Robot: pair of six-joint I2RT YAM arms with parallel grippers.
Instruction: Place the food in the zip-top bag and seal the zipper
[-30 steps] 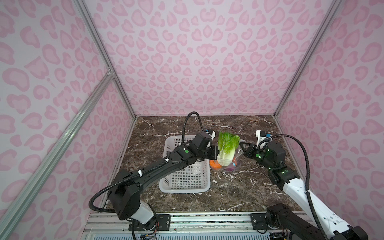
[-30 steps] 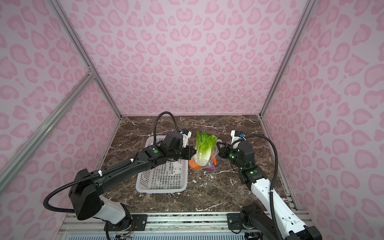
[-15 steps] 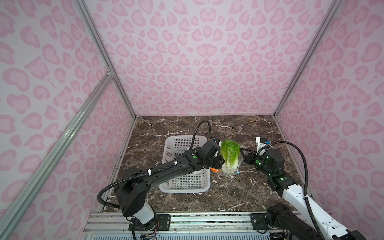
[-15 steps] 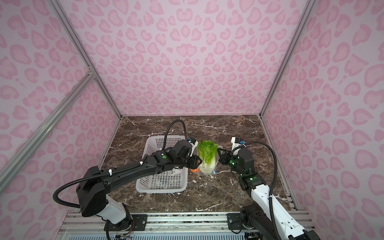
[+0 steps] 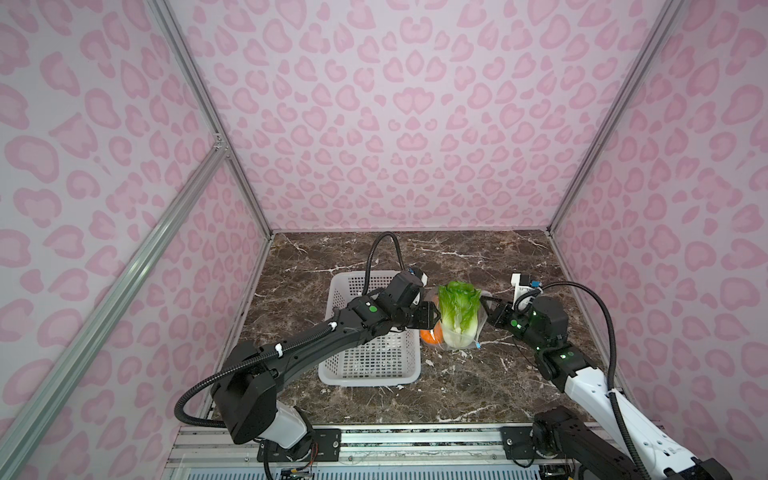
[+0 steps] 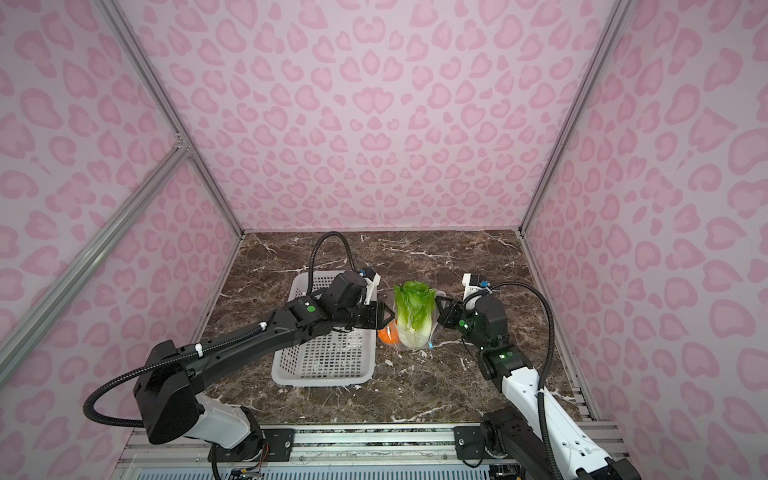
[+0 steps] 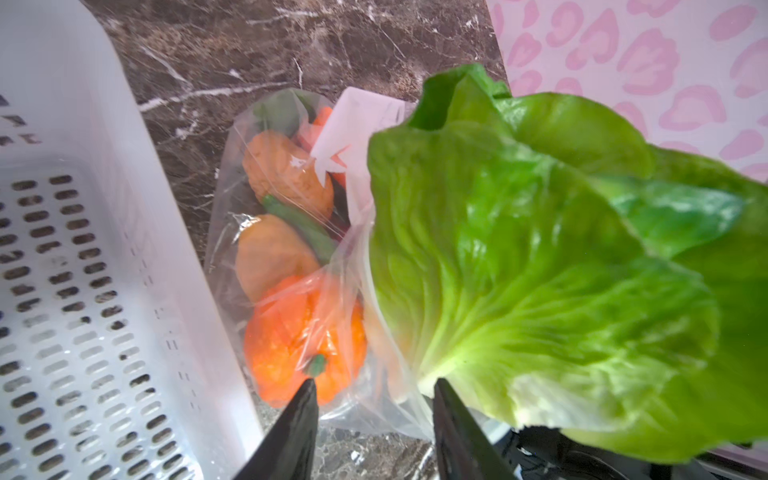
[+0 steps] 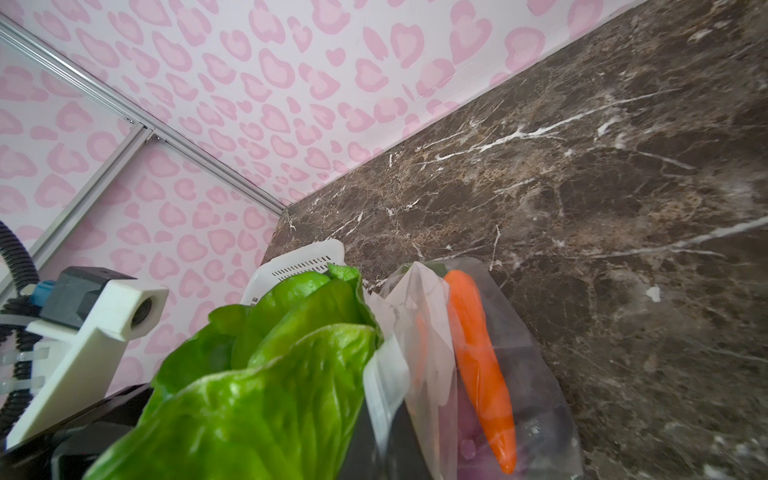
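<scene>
Lettuce [image 5: 459,316] stood half out of the bag [image 7: 357,124] on the desk [image 5: 457,395]. Left pincer [image 7: 374,384] was spread; right pincer [image 5: 484,303], pressed together, seemingly pinched the bag's rim. Unsupported, the lettuce could topple out.

Left arm [image 5: 316,345] stretched forward, left pincer [image 5: 435,321] parted — right arm [image 5: 590,382] bent, right pincer [image 5: 484,305] closed, tips facing each other.

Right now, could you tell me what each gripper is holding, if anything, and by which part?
The right gripper pinches the zip-top bag by its mouth edge beside the lettuce; the left gripper is open, holding nothing.
</scene>
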